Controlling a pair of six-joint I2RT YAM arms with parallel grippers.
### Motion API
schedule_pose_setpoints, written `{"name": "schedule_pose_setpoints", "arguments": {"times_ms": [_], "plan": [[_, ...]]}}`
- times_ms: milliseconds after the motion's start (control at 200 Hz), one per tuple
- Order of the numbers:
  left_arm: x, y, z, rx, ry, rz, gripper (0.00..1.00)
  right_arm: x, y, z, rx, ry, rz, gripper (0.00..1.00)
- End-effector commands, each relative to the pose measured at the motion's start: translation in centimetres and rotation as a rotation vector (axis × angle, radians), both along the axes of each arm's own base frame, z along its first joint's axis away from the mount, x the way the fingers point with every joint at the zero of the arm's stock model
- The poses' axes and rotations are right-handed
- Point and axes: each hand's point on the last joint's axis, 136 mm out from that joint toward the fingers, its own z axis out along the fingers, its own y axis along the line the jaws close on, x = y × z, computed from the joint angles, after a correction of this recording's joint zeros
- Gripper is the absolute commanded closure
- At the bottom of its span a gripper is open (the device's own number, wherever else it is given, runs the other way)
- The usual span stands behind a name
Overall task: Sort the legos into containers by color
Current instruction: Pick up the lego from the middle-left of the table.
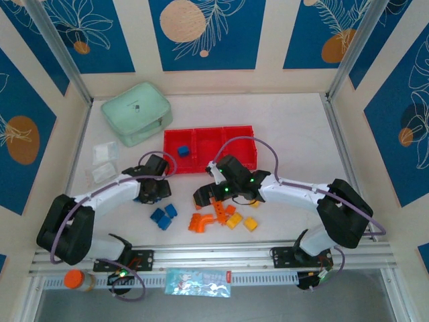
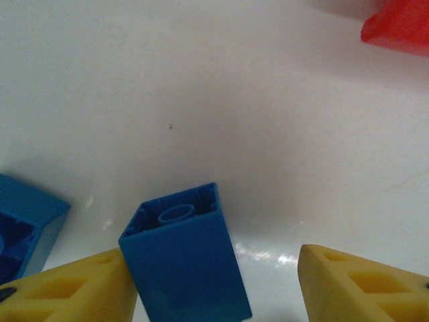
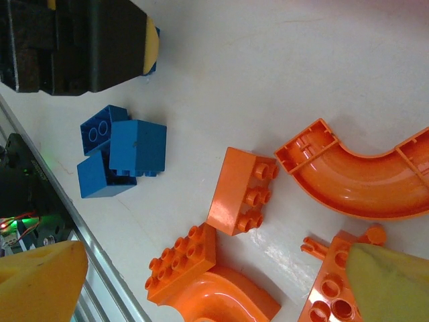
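Since the left hand [image 2: 211, 268] straddles a blue block [image 2: 181, 261] on the table [image 2: 201, 100] — loose, not pinching — it's lining up a grab, I'd guess; right hand [image 3: 214, 272] hangs open over orange pieces [image 3: 241, 191].

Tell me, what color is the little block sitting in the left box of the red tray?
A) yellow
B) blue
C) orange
B: the top view shows one blue block lying in the left compartment of the red tray.
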Motion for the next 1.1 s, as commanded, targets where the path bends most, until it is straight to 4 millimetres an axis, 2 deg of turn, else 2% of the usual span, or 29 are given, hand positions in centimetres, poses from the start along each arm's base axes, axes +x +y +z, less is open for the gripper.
{"name": "schedule_pose_setpoints", "arguments": {"times_ms": [0,280,515,605,770,955,1095], "plan": [[0.6,-0.7,-0.3,-0.028,-0.008,-0.006,0.41,0.6,0.6,0.8,0.012,-0.016,-0.009,0.01],[0.3,-0.3,-0.9,-0.016,-0.010,-0.003,0.56,0.7,0.6,0.9,0.008,-0.014,-0.010,0.01],[0.1,0.0,0.0,0.000,-0.022,-0.016,0.67,0.8,0.9,1.6,0.025,-0.010,-0.006,0.01],[0.3,0.1,1.3,-0.006,-0.055,-0.024,0.71,0.9,0.7,2.2,0.042,-0.001,-0.012,0.01],[1.1,0.1,4.5,-0.003,-0.127,-0.053,0.72,1.6,-0.2,3.7,0.076,-0.016,-0.039,0.01],[3.2,-1.4,8.7,-0.038,-0.212,-0.126,0.73,3.3,-2.0,5.1,0.089,-0.040,-0.102,0.01],[5.4,-2.6,10.9,-0.034,-0.255,-0.175,0.73,4.8,-3.3,5.8,0.104,-0.053,-0.156,0.01]]}}
